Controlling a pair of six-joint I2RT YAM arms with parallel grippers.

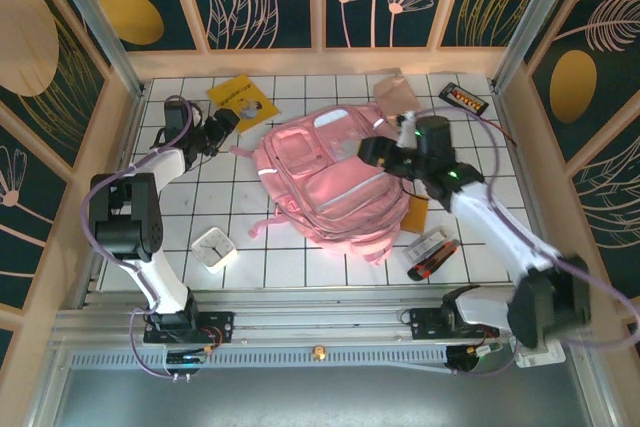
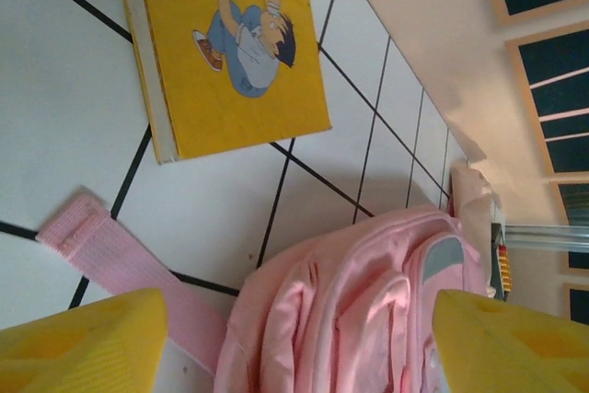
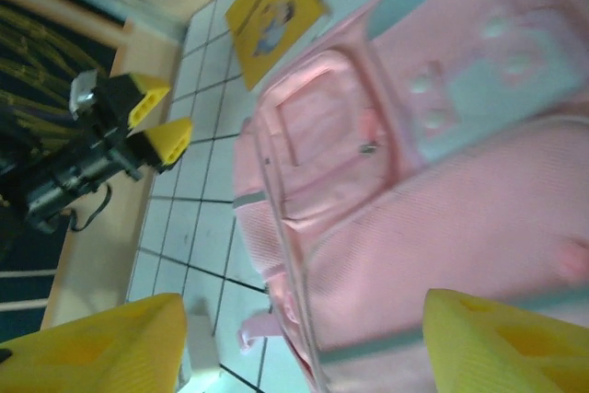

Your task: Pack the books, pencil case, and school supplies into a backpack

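Note:
The large pink backpack [image 1: 330, 185] lies flat mid-table, also seen in the wrist views [image 2: 368, 310] [image 3: 433, 218]. A yellow booklet [image 1: 243, 100] [image 2: 230, 52] [image 3: 274, 14] lies behind it to the left. The beige-pink pencil case [image 1: 396, 93] rests at the back, beyond the backpack. An orange-brown notebook [image 1: 415, 213] pokes out from under the backpack's right edge. A small clear-wrapped pack with dark contents [image 1: 432, 252] lies near the front right. My left gripper [image 1: 226, 124] [image 2: 299, 347] is open, just left of the backpack's top. My right gripper [image 1: 370, 152] [image 3: 304, 347] hovers open over the backpack, holding nothing.
A flat black device with orange buttons [image 1: 465, 99] and its cable lie at the back right. A small white box [image 1: 214, 249] sits front left. A pink strap [image 2: 120, 255] trails across the tiles. Wooden walls [image 1: 130, 97] ring the table.

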